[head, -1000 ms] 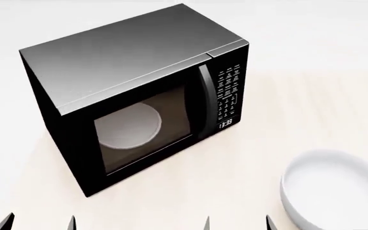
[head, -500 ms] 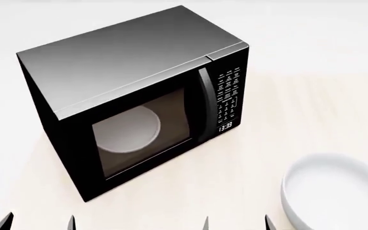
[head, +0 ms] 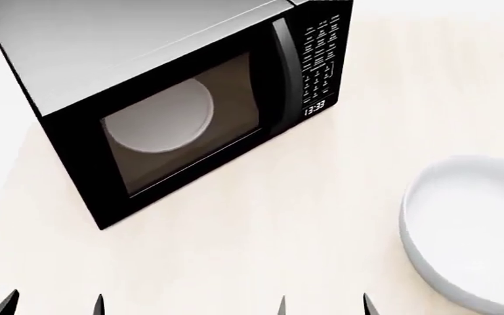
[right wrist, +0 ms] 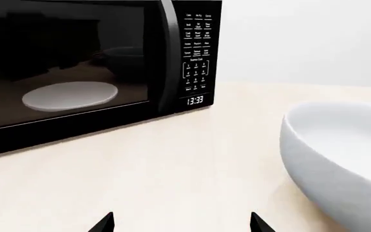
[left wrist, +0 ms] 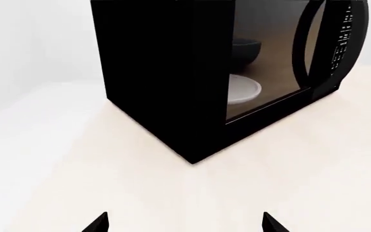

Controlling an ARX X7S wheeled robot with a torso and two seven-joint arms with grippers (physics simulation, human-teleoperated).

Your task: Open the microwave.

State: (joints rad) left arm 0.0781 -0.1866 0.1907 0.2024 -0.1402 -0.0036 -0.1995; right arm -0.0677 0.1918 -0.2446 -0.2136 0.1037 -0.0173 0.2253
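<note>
- We see a pale, cream-coloured tabletop (head: 261,249) filling the lower part of every view, smooth and unmarked.
- Behind it stands a plain white wall (right wrist: 301,38), meeting the tabletop in a soft line.
- The light is even and diffuse; we see only faint, soft shadows on the surface.

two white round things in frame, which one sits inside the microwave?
The flat white round turntable, seen through the door window of the black microwave with grey top. The deep white bowl sits outside on the table, right of the microwave.
</note>
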